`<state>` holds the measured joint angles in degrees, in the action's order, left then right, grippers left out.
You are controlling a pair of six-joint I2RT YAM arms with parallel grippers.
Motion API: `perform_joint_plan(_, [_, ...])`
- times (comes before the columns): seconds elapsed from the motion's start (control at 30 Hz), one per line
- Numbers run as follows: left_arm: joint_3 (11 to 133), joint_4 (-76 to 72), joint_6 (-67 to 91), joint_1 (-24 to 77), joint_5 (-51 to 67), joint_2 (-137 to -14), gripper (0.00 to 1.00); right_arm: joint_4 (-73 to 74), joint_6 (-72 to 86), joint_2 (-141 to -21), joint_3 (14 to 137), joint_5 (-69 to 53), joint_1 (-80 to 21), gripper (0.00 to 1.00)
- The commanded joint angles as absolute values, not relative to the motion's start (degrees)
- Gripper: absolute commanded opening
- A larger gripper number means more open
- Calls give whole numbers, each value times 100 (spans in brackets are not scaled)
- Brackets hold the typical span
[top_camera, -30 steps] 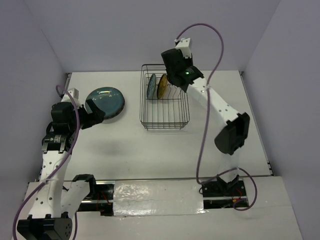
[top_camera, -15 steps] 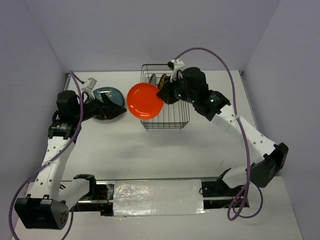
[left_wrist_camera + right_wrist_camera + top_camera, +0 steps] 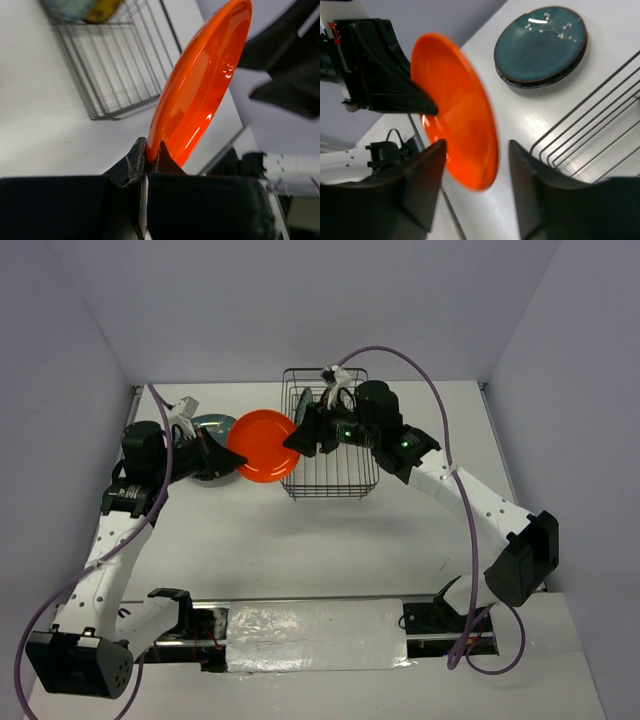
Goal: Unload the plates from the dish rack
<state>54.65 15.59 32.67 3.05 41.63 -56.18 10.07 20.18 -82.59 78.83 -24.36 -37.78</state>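
Observation:
A small plain orange plate (image 3: pixel 262 445) hangs on edge in the air between the arms, left of the dish rack (image 3: pixel 330 493). My left gripper (image 3: pixel 228 455) is shut on its left rim; in the left wrist view the fingertips (image 3: pixel 134 156) pinch the plate's (image 3: pixel 200 90) lower edge. My right gripper (image 3: pixel 295 435) is open, its fingers standing on either side of the plate's (image 3: pixel 455 110) right rim without touching it. Two more plates, a bluish one (image 3: pixel 67 7) and a yellow-brown one (image 3: pixel 102 7), stand in the rack's (image 3: pixel 115 65) far end.
A dark teal plate (image 3: pixel 540 45) lies flat on the table at the left, on top of another plate, partly hidden behind my left gripper in the top view (image 3: pixel 208 423). The right arm's purple cable arcs over the rack.
My left gripper has shut on the orange plate's rim and my right gripper has opened off it. The plate has moved left, away from the rack.

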Motion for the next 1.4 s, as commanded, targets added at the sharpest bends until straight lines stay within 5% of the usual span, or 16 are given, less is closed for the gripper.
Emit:
perform_joint_plan(0.0, [5598, 1441, 3682, 237, 2668, -5511, 0, 658, 2434, -8306, 7717, -2541, -3754, 67])
perform_joint_plan(0.13, [6029, 2434, 4315, -497, 1504, -5825, 0, 1125, 2724, -7999, 7227, -945, -3437, 75])
perform_joint_plan(0.43, [6355, 2162, 4887, -1380, 1380, -7611, 0, 1441, 2312, -6813, 6452, -581, -3331, 77])
perform_joint_plan(0.73, [4520, 2355, 5001, -1362, 1423, -5495, 2, 1618, 1890, -5934, 5600, -457, -3322, 78])
perform_joint_plan(1.03, [2682, 2039, 5019, -1336, 2504, -4913, 6, 1169, 2109, -5678, 4808, -913, -3313, 78])
perform_joint_plan(1.23, [2128, 2066, 4667, -1319, 2575, -4702, 18, 1187, 1960, -5502, 4553, -782, -3313, 78])
perform_joint_plan(1.33, [2013, 2030, 4729, -1187, 2567, -4693, 36, 1143, 1942, -5554, 4526, -730, -3313, 78])
perform_joint_plan(1.37, [2047, 2100, 4729, -1160, 2532, -4693, 58, 1143, 1934, -5598, 4544, -695, -3305, 78])
